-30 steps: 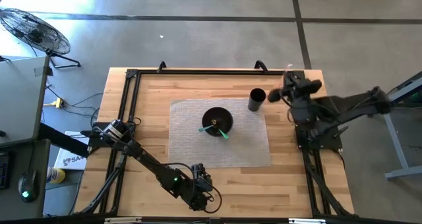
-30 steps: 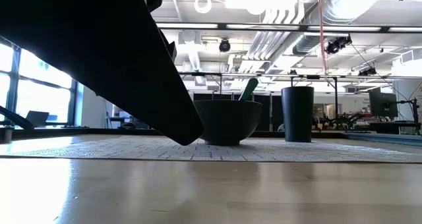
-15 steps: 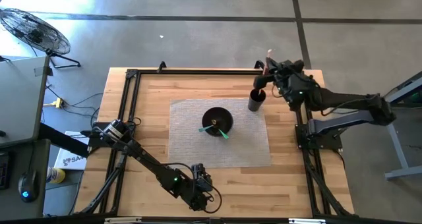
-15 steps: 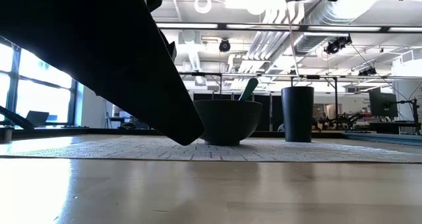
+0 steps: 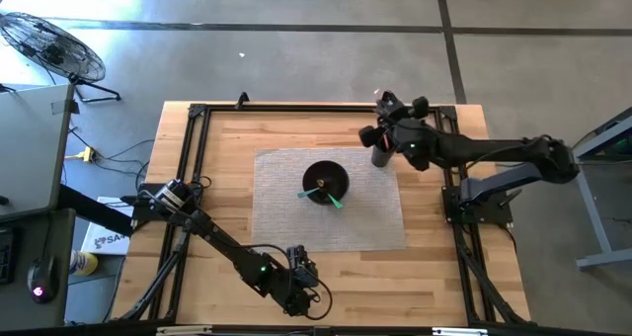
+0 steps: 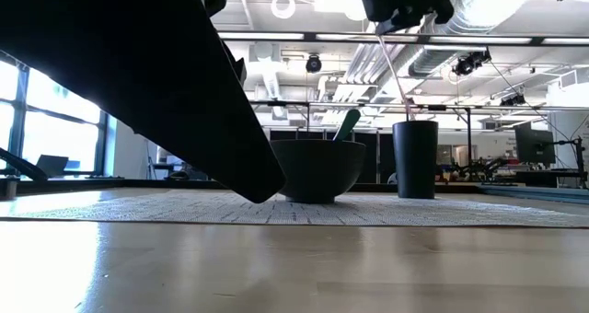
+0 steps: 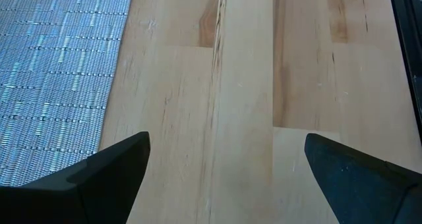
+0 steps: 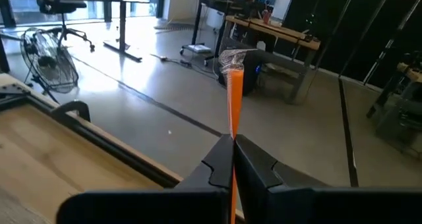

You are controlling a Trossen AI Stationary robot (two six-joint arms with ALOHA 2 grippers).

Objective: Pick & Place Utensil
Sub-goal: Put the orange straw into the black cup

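Above the black cup — right gripper clamped on orange utensil, left gripper fingers apart, no legible writing.

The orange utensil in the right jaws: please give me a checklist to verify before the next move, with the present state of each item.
1. Right gripper shut on orange utensil: ok.
2. Utensil's lower end over the dark cup: ok in the low view.
3. Cup upright: ok.
4. Cup free inside: cannot tell.
5. Bowl with the green utensil apart from the cup: ok.
6. Left gripper open, away at the near table edge: ok.
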